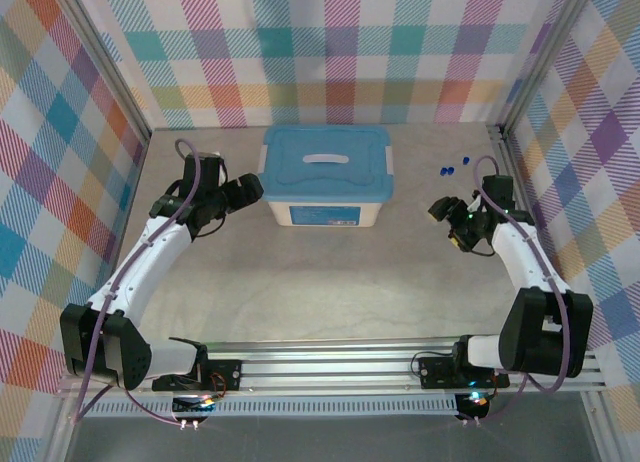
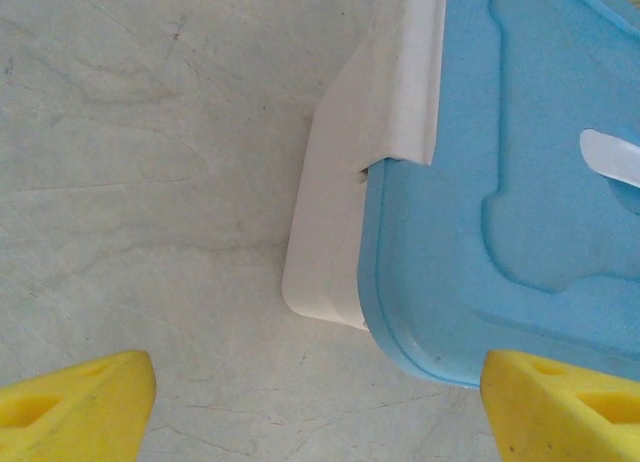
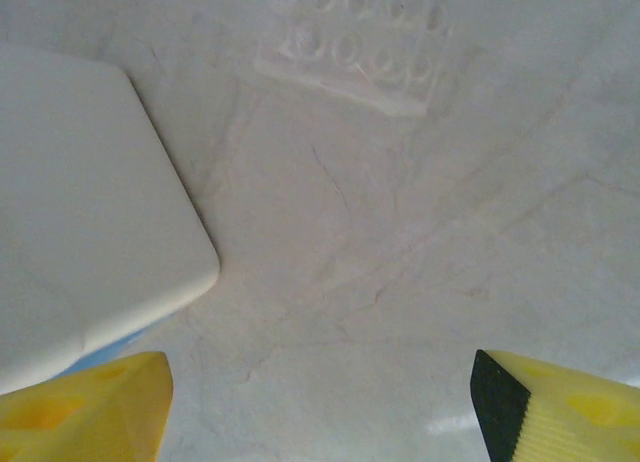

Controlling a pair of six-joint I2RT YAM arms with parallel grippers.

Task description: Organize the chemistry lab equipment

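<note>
Hovering at tub (image 1: 283, 213) corner: left hand (image 1: 247, 190)

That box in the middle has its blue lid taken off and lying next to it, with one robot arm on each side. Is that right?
Not quite. The blue lid sits closed on the white tub, not beside it; the top external view shows this. The rest holds: the left arm and the right arm flank it.

Robot test booth, plaid cloth walls (image 1: 340, 52), aluminium rail (image 1: 400, 362), pale tabletop (image 1: 330, 282)
</note>
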